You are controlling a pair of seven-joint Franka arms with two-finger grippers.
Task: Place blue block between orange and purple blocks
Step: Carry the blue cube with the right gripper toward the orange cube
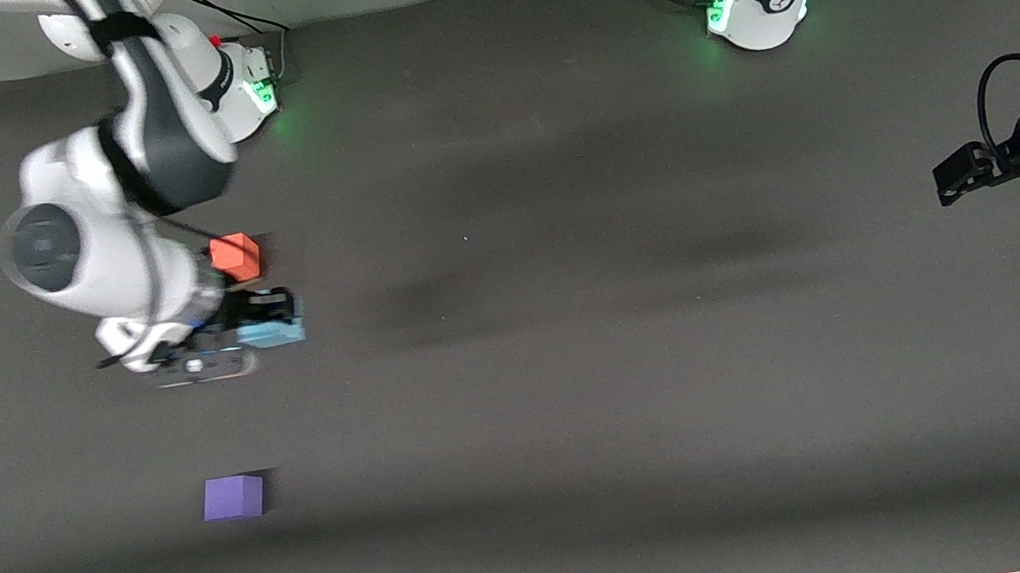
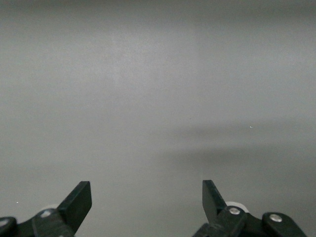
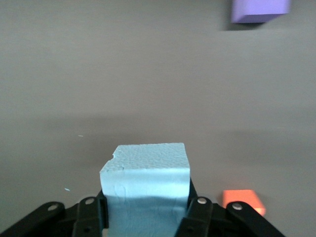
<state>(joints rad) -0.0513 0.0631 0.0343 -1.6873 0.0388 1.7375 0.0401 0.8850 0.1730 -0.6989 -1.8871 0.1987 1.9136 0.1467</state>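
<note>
The right gripper (image 1: 272, 320) was clamped on the blue block (image 1: 273, 334), its black fingers (image 3: 197, 212) pressed against two opposite sides of the cube, as the right wrist view showed. The block (image 3: 146, 190) was carried above the dark table (image 1: 583, 367), clear of the surface, with a small chip visible at one upper corner. Seen from the front camera, gripper and block hung over the table toward the right arm's end, just beside the orange block (image 1: 237, 257), which rested on the table partly hidden by the arm's white wrist. In the right wrist view the orange block (image 3: 243, 201) appeared as a small patch beside the gripper. The purple block (image 1: 234, 497) sat on the table well apart from the orange one and nearer to the front camera; it also showed in the right wrist view (image 3: 260, 11). The stretch of table between the two resting blocks lay bare.

The left gripper (image 1: 954, 178) waited over the left arm's end of the table, its fingers (image 2: 78, 200) spread wide with only grey surface between them.
</note>
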